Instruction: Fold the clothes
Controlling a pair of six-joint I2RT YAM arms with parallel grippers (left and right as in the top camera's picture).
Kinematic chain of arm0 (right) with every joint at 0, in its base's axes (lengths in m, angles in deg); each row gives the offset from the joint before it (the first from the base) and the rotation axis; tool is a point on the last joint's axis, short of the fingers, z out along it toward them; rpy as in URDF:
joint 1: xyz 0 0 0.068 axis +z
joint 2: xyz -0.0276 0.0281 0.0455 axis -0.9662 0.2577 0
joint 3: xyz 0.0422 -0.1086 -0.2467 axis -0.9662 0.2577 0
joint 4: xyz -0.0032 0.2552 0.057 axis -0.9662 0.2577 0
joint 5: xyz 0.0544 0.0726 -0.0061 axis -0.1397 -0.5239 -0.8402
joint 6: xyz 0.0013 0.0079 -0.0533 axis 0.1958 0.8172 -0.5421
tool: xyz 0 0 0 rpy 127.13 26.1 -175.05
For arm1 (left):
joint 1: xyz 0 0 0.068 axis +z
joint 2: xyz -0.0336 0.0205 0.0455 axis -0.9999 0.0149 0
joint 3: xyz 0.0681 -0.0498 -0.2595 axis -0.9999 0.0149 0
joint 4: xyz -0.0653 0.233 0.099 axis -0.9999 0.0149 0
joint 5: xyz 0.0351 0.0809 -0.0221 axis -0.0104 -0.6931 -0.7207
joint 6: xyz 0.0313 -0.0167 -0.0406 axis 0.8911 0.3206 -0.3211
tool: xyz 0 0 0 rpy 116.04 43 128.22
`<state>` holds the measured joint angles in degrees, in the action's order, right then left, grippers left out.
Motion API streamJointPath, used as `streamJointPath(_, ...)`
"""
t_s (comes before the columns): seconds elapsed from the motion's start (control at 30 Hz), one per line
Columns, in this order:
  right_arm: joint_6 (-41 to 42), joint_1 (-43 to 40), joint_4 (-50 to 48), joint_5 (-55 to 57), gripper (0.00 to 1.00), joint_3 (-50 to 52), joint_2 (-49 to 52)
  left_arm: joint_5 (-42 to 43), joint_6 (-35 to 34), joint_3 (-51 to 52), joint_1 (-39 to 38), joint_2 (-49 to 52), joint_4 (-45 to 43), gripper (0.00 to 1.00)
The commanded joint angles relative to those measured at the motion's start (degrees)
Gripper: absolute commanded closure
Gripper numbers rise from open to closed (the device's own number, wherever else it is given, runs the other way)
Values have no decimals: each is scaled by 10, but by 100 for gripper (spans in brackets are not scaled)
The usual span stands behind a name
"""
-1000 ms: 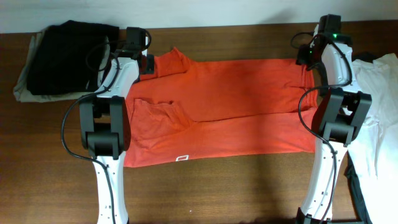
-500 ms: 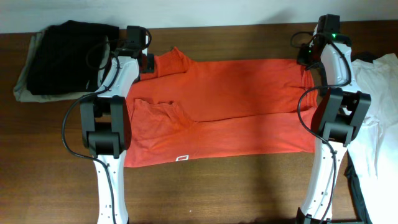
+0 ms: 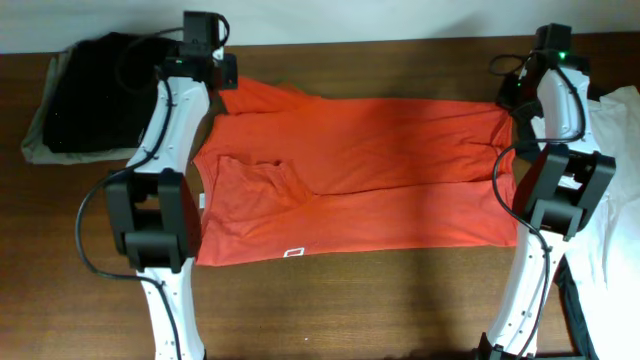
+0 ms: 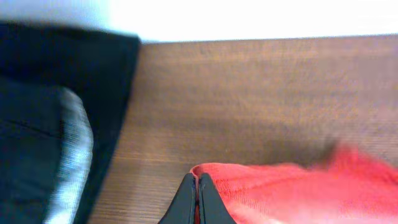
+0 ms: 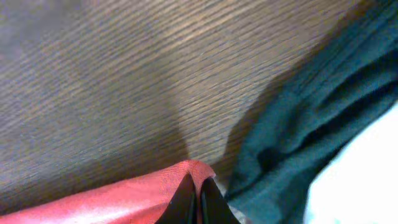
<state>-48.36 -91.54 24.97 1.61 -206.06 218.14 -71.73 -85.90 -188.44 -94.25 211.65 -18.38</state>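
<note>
left pincer [image 4: 197, 194] pinching red T-shirt [image 3: 380, 170] corner, right pincer [image 5: 193, 200] likewise

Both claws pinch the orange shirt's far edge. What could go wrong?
The left claw and right claw each hold only a thin pinch of the red-orange fabric T-shirt; it might slip on lifting. The crumpled sleeve could fold in crooked. The white cloth garment near the right claw might catch.
</note>
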Motion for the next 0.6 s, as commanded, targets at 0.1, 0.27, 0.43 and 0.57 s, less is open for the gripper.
streamJointPath(0.1,7,-1,1,16,96,2,-34,-15,-6,-10,7,-19,-9,99)
streamJointPath(0.27,7,-1,1,17,96,2,-49,-15,-6,-10,7,-22,-14,99)
streamJointPath(0.43,7,-1,17,16,96,2,-68,-14,-6,-10,7,-39,16,99)
streamJointPath(0.57,15,-1,50,16,96,2,-76,-14,-6,-10,7,-57,85,99)
